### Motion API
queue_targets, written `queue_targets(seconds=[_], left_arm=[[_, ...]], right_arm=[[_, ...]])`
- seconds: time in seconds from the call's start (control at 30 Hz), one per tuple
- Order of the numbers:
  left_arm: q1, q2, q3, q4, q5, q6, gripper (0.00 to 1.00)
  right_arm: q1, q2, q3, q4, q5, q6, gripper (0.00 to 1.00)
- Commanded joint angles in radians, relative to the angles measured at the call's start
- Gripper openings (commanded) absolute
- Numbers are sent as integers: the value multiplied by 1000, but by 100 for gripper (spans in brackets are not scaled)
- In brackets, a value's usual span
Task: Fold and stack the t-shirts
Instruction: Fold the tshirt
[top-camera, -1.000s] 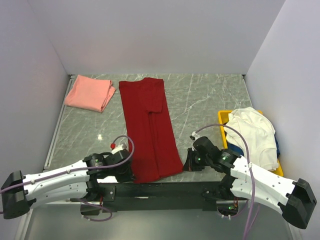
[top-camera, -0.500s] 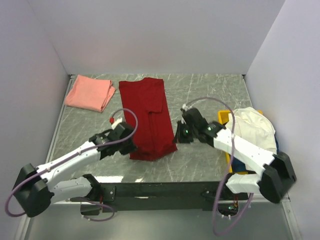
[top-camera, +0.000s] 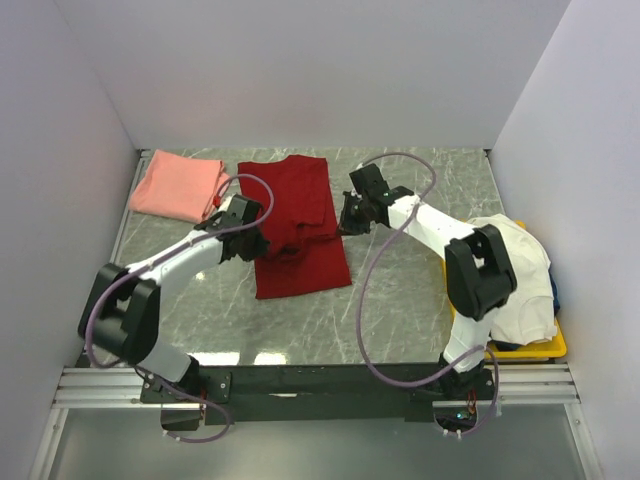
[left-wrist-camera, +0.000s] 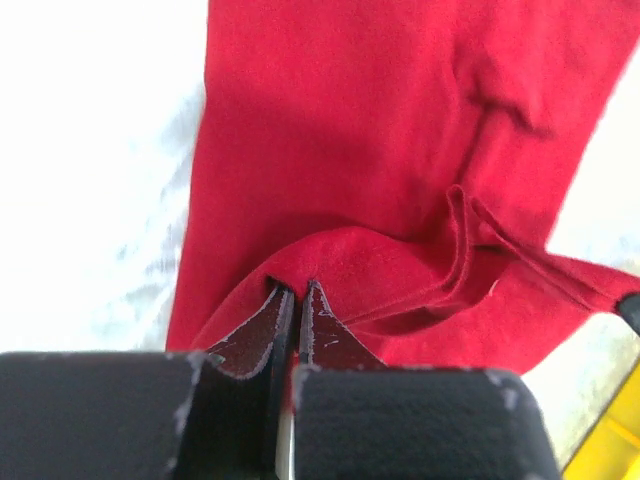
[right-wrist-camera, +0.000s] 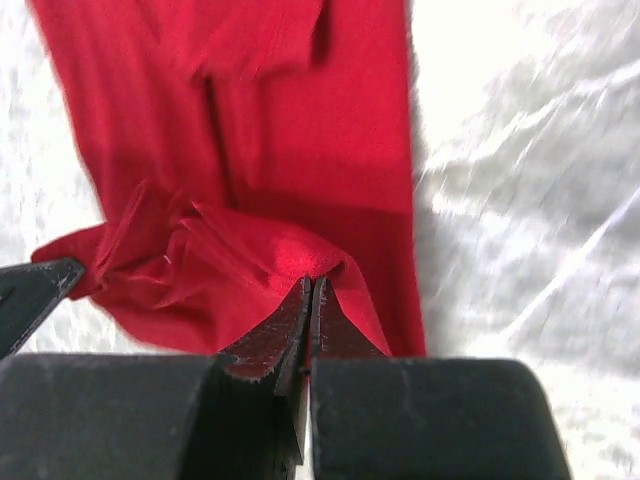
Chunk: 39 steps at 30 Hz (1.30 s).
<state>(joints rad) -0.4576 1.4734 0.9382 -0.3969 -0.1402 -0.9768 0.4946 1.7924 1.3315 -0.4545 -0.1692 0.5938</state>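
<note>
Both arms reach across the marbled table (top-camera: 410, 290). The left gripper (top-camera: 258, 238) and right gripper (top-camera: 342, 220) are each clamped on a pinched edge of the deep red t-shirt (top-camera: 300, 270), bunching it at mid-length. The salmon pink shirt (top-camera: 180, 187) lies folded at far left, and the cream white shirt (top-camera: 510, 265) is heaped on the yellow tray (top-camera: 548, 347).

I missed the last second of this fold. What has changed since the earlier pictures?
The left fingers and right fingers, clamped on the near hem of the red shirt throughout, carried it toward the collar, folding up roughly the bottom third of the shirt. The pink shirt, white shirt and yellow tray stayed put.
</note>
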Motion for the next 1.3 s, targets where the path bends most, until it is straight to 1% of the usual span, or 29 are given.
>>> queue_targets(seconds=[0.0,0.1,0.3,0.53,0.6,0.63,0.67,0.7,0.73,0.8,0.83,0.87,0.9,0.97,1.0,1.07,1.1,1.13,1.2,1.23,1.27], left_arm=[[45,74,69,56,34,38,0],[66,125,109,47,33,40,0],[109,136,114,69,56,35,1],[145,176,163,82,74,64,1],[155,188,174,90,83,70,4],[158,191,178,96,85,73,7],[161,197,180,98,90,78,16],[169,202,185,99,90,78,26],[174,203,191,105,93,82,46],[189,199,212,99,96,108,54],[195,193,218,99,100,116,62],[200,170,220,99,102,125,65],[204,154,218,99,106,127,67],[203,101,205,113,116,118,67],[201,81,173,124,125,110,64],[198,28,128,151,131,75,56],[192,16,85,179,145,67,50],[186,1,67,193,154,49,33],[163,-5,30,211,172,40,24],[155,-4,24,214,169,36,15],[146,2,16,219,163,27,12]], right_arm=[[-36,60,98,30,-12,-5,0],[-53,143,167,16,-30,-11,0],[-77,212,259,-9,-39,-23,0],[-96,281,362,-41,-61,-26,0],[-103,295,388,-50,-61,-28,0],[-106,311,412,-58,-65,-29,0],[-110,320,428,-64,-69,-34,1],[-110,343,446,-75,-72,-35,4],[-113,357,484,-101,-70,-41,16],[-117,377,520,-127,-67,-52,29],[-117,380,532,-141,-46,-60,36],[-116,372,528,-141,-36,-61,46],[-117,351,519,-138,-30,-65,51],[-117,325,485,-124,-18,-71,54],[-114,291,468,-118,-9,-71,54],[-105,253,404,-81,-1,-69,53],[-85,224,384,-70,5,-71,52],[-74,213,350,-58,10,-74,52],[-38,187,319,-49,22,-71,51],[-27,179,284,-32,26,-69,51],[-16,173,267,-24,28,-65,50]])
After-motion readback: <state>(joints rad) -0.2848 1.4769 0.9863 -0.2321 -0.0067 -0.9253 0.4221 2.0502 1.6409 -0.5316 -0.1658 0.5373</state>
